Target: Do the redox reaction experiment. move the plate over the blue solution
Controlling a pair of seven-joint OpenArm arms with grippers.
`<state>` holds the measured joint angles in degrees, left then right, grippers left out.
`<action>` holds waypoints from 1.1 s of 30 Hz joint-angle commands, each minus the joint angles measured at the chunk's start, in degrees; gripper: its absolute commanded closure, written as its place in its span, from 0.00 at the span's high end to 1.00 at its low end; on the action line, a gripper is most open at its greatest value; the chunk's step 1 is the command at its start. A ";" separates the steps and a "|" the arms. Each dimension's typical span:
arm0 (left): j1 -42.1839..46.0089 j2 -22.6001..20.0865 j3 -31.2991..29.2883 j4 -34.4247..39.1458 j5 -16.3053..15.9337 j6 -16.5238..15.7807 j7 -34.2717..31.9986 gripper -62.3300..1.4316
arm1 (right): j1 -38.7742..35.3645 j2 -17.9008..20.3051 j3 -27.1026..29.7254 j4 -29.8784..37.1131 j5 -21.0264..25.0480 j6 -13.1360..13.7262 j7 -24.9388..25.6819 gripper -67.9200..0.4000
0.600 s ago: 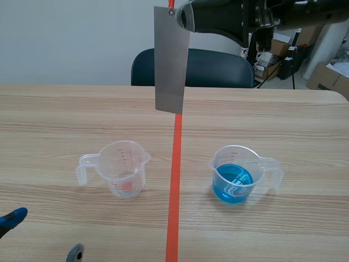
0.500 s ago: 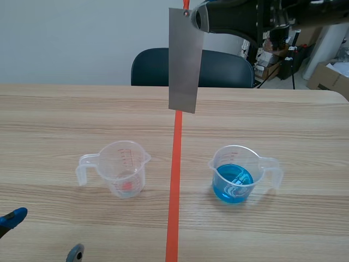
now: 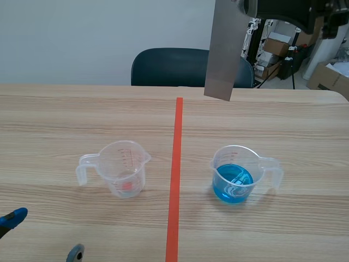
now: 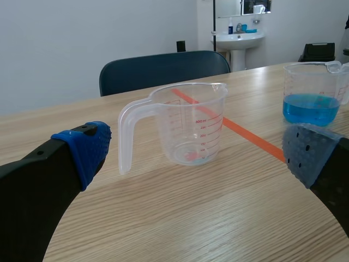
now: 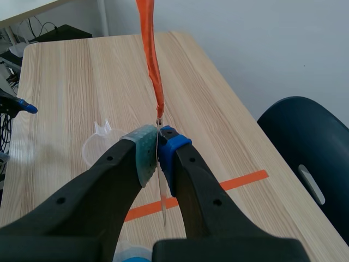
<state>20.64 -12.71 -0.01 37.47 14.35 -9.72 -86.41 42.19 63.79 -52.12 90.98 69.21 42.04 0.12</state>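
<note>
Left gripper (image 3: 46,233), lower left of scene view: fingers spread wide, holding nothing, low by the table edge. Empty cup (image 3: 124,169) stands left of the tape line (image 3: 175,174).

Plate (image 3: 223,52), upper middle-right: hangs vertical with its long axis up-down, pinched at its top edge by the right gripper (image 5: 158,150), pads clamped flat on both faces.

Cup of blue solution (image 3: 234,174), right of the line, sits well below the plate's lower edge. That edge lines up with the cup's left half; depth offset can't be judged from this view. The right arm is the one placed for the move.

Change over 0.6 s: the plate has gone from over the tape line rightward to the blue cup's side, its lower edge slightly higher. Cups and left gripper unchanged.
</note>
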 commanded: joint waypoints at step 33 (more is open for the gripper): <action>0.31 -0.48 -0.04 0.20 -0.02 -0.11 1.84 1.00 | -8.33 13.09 0.74 4.46 -7.67 0.68 15.98 0.01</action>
<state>20.64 -12.71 -0.01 37.47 14.57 -9.72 -83.40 33.43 75.81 -52.12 94.65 60.82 42.06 14.87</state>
